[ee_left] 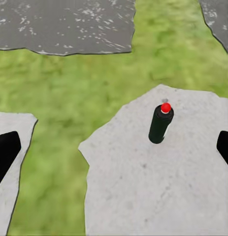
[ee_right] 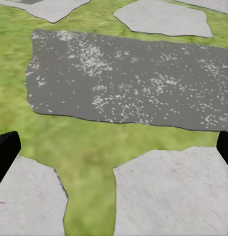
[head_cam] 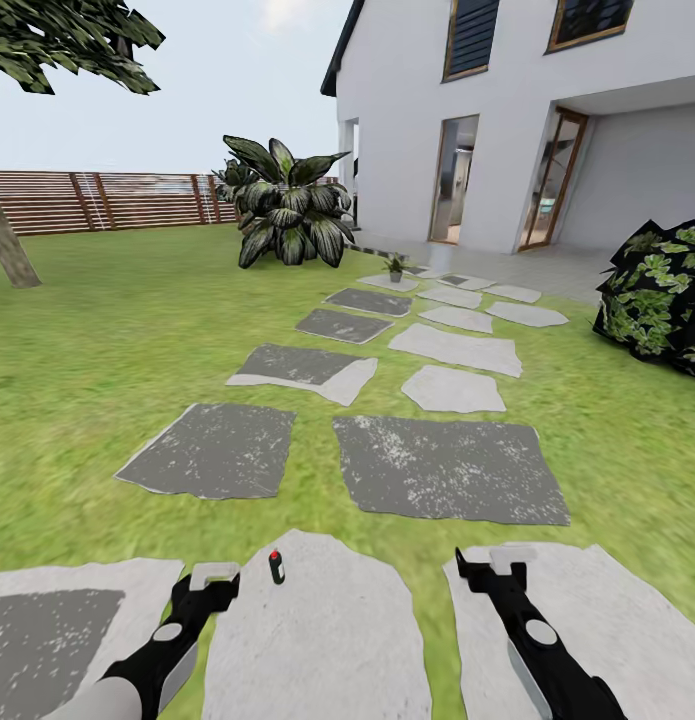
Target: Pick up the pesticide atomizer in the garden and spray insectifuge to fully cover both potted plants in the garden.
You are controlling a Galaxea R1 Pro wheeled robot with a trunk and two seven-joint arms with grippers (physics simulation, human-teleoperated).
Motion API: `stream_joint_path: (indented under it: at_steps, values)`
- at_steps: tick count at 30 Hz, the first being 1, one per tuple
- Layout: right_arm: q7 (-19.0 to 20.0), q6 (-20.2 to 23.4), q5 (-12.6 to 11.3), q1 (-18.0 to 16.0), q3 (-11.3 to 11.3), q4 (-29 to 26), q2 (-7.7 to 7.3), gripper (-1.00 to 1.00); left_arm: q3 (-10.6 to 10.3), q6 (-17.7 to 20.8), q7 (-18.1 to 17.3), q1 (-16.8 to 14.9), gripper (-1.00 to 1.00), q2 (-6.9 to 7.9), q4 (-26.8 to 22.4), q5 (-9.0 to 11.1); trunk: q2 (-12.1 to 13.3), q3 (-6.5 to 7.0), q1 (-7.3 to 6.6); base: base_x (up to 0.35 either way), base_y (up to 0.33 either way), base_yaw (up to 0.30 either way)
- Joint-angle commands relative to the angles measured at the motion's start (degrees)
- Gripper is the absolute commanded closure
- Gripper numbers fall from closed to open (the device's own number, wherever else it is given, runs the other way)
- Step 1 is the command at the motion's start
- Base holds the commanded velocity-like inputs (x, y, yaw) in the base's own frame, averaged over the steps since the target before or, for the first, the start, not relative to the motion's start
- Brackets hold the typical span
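on the pale stepping stone point(head_cam: 317, 640) nearest the robot stands the pesticide atomizer point(head_cam: 276, 566), upright, long axis vertical, red cap up. left tool point(head_cam: 215, 577) spread wide, empty, just beside it, not touching. right tool point(head_cam: 492, 568) also spread wide, empty, over the neighbouring slab. lawn point(head_cam: 107, 360) open all round. one small potted plant point(head_cam: 394, 267) far up the path by the house point(head_cam: 507, 110).

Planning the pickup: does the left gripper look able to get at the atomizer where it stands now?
Probably yes. The atomizer stands upright on a pale stepping stone, just ahead and to the right of the open left gripper. In the left wrist view nothing lies between the fingers and it.
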Motion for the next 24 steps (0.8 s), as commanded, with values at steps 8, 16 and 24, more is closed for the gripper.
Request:
stream_joint_path:
  at_steps: [8, 16, 24]
  values:
    - [0.1, 0.0, 0.1, -0.2, 0.1, 0.1, -0.16, -1.0, 0.2, -1.6, 0.1, 0.0, -1.0, -0.12, 0.2, 0.0, 0.0, -0.05, 0.0, 0.23, -0.131, 0.0]
    - [0.0, -0.1, 0.1, -0.2, 0.3, 0.2, 0.0, -1.0, 0.3, -1.5, 0.1, 0.0, -1.0, 0.05, 0.4, -0.1, 0.0, -0.05, 0.0, 0.278, -0.168, 0.0]
    - [0.0, 0.0, 0.1, -0.2, 0.2, 0.3, 0.01, -1.0, 0.4, -1.5, 0.2, 0.0, -1.0, 0.18, 0.3, -0.1, 0.0, -0.05, 0.0, 0.277, -0.172, 0.002]
